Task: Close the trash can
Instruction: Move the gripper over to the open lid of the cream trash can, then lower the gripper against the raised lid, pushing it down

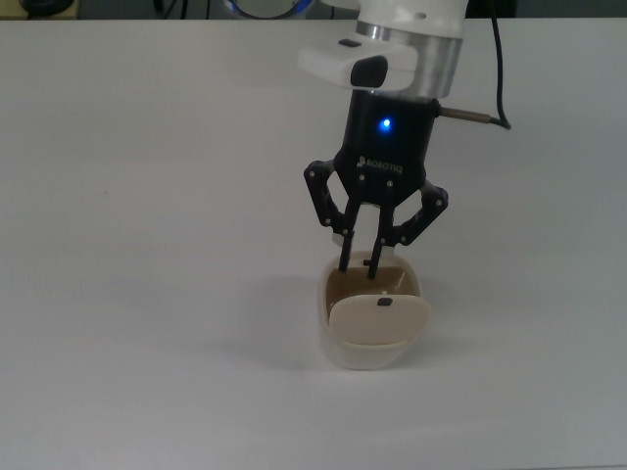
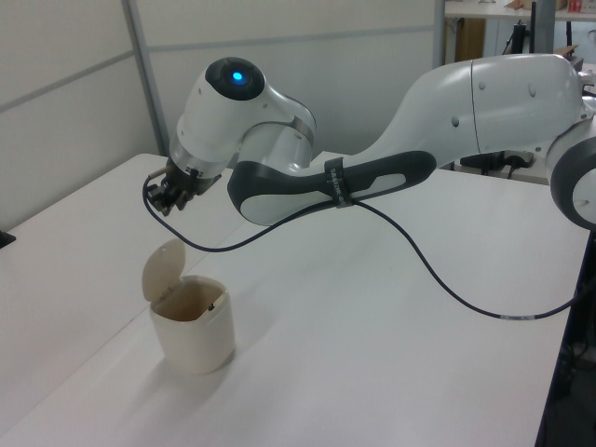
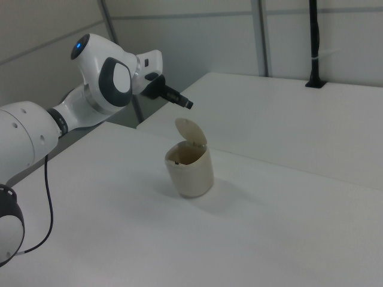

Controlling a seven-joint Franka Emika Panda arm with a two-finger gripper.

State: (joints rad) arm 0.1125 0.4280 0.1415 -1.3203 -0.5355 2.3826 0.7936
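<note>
My gripper [image 1: 359,266] marked ROBOTIQ, fingers nearly together, holding nothing, hanging at twelve o'clock over the cream trash can [image 1: 370,327], lid [image 2: 163,268] standing open, mid white worktop [image 1: 147,245].

The hand [image 1: 360,266] bears the white brand lettering "ROBOTIQ".

Gripper [image 1: 360,264] above trash can [image 1: 370,326] on table [image 1: 147,245]

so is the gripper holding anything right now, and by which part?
Nothing is held. The gripper, fingers drawn close with nothing between them, hangs in the air above the small cream plastic trash can, clear of its upright flat beige swing lid.
</note>
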